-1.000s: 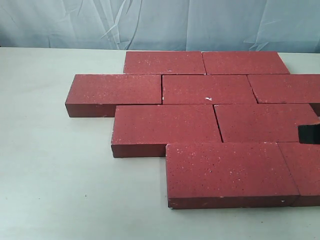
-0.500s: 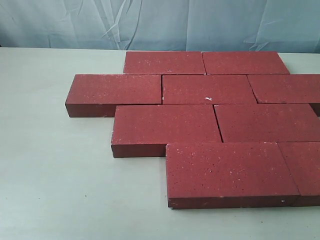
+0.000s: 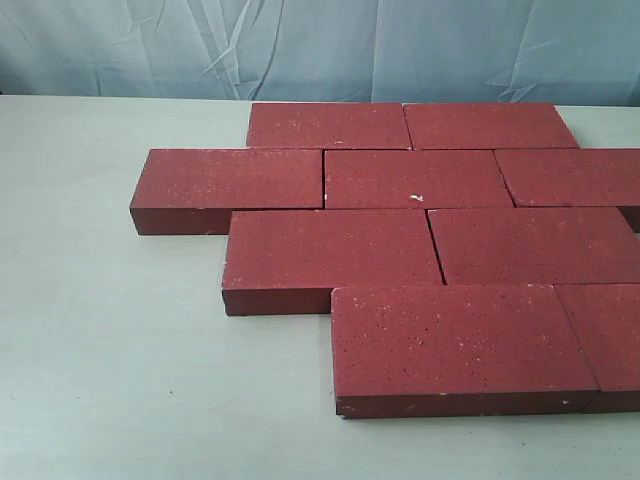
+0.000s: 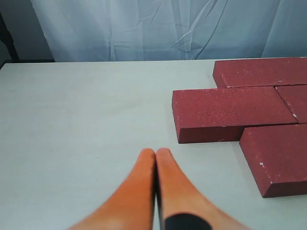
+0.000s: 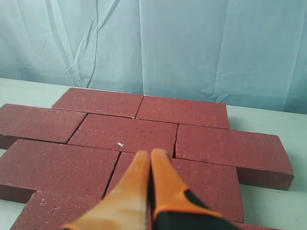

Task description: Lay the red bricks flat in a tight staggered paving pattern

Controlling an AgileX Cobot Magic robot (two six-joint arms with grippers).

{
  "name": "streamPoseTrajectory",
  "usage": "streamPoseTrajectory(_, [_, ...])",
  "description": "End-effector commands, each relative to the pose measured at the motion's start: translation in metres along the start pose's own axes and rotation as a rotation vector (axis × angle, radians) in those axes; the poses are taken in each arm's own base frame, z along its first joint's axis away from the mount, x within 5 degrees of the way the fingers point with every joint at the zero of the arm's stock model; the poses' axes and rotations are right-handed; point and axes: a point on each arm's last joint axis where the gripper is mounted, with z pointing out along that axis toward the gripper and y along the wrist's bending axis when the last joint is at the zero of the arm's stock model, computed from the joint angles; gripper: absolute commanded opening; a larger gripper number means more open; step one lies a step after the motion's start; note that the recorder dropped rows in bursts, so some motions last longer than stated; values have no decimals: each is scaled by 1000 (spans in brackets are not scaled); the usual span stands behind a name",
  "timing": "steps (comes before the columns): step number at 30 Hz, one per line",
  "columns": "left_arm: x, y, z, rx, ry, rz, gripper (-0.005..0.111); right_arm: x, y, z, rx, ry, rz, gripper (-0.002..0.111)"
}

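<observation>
Nine red bricks [image 3: 415,180] flat in four tight staggered rows

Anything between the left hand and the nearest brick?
No. In the left wrist view, only bare table separates the shut left hand from the nearest of the red bricks.

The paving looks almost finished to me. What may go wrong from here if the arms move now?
1. The right end effector, shut and empty, hangs over the dark red rectangular paver bricks; a careless sweep might push one and open a joint.
2. A thin dark gap shows beside the right-hand brick in the second row from the back; pushing it tight may shift its neighbours.
</observation>
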Motion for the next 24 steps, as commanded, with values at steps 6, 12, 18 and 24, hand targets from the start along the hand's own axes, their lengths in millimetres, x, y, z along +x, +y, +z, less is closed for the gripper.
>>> streamPoseTrajectory(6, [0,0,-1,0,-15,-2,0,2,-1,0,8,7,-12,-1])
streamPoseTrajectory(12, [0,0,-1,0,-15,-2,0,2,-1,0,8,7,-12,-1])
streamPoseTrajectory(18, [0,0,-1,0,-15,-2,0,3,-1,-8,14,-34,-21,-1])
streamPoseTrajectory(24, [0,0,-1,0,-15,-2,0,5,0,-22,10,-104,-19,-1])
